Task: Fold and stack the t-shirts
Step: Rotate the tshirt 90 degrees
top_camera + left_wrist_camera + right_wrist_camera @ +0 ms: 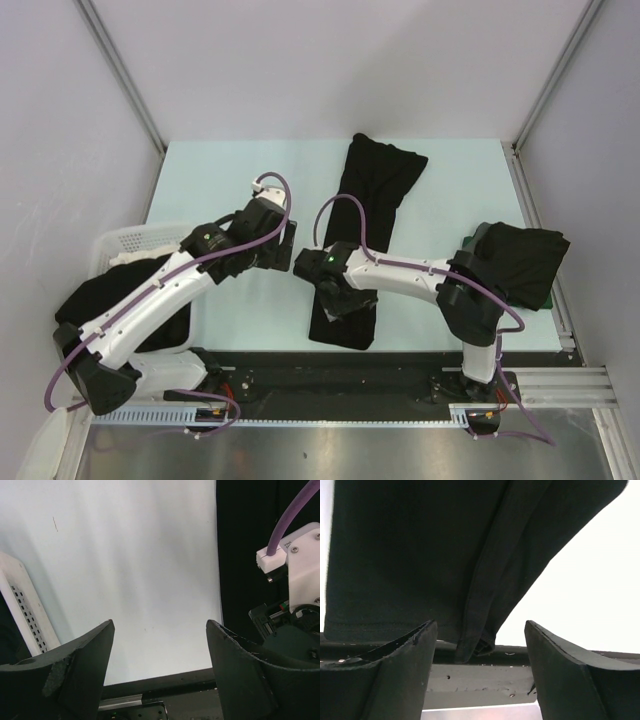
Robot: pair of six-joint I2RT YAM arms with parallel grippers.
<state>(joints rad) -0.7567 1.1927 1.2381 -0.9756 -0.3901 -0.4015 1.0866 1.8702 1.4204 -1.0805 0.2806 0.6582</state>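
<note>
Your long black soft-cloth t-shirt (370, 210), folded into a narrow strip, lies down the middle of the pale mint desk (230, 180), running from the far side to the near edge.

Your right gripper (345, 300) hangs over the near end of that strip. In the right wrist view the fingers are spread apart, with the hem and a rumpled fold of the shirt (410, 555) showing between and beyond them. You can see nothing pinched.

Your left gripper (282, 258) sits just left of the strip, close to the right arm's wrist. Its fingers (85, 650) stand wide apart over bare desk, empty, with the shirt's edge (240, 555) to their right.

1 more black t-shirt (525, 262) lies folded at the right edge of the desk.

The white slotted plastic basket (130, 240) stands at the left edge of the desk with black cloth (110, 300) heaped in it. You cannot tell how many shirts are in that heap.
</note>
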